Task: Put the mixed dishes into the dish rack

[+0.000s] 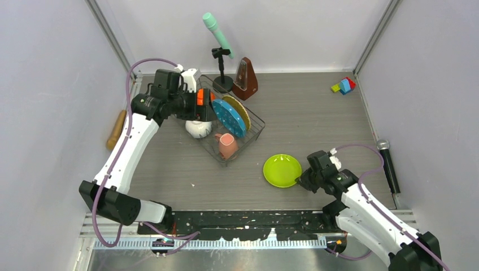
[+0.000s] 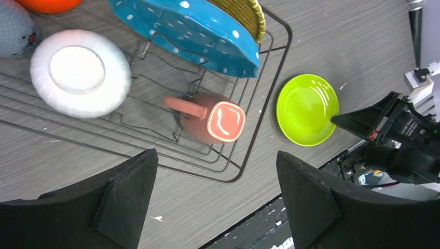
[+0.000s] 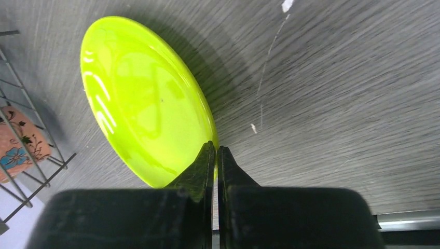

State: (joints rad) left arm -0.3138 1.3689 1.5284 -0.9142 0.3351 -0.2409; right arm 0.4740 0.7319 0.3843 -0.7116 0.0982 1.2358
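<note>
Loading looks close to finished — the dish rack (image 1: 248, 129) already carries the blue white-dotted scalloped plate (image 2: 192, 31) and the yellow woven-look plate (image 2: 246, 15) standing on edge side by side, the white bowl (image 2: 80, 72) turned bottom-up, and the pinkish-tan mug (image 2: 212, 120) standing upside down with its handle pointing toward that bowl. The orange bowl (image 2: 49, 4) and the small grey mug (image 2: 13, 31) show at the rack's far end, cut off by the left wrist view. By my reading only the lime-green plate (image 1: 281, 170) is left: it sits face up on the surface (image 1: 327, 113), just beside the rack's near corner but outside the wires. Being round, it has no long axis; its hollow faces upward, and it would need tipping onto its edge to slot in parallel to the other two plates. The right gripper (image 3: 215, 151) has its fingers drawn nearly together, a sliver between them, straddling the plate's rim — apparently pinching it. The left gripper (image 2: 215, 161) hovers over the rack, fingers spread wide, holding nothing.
</note>
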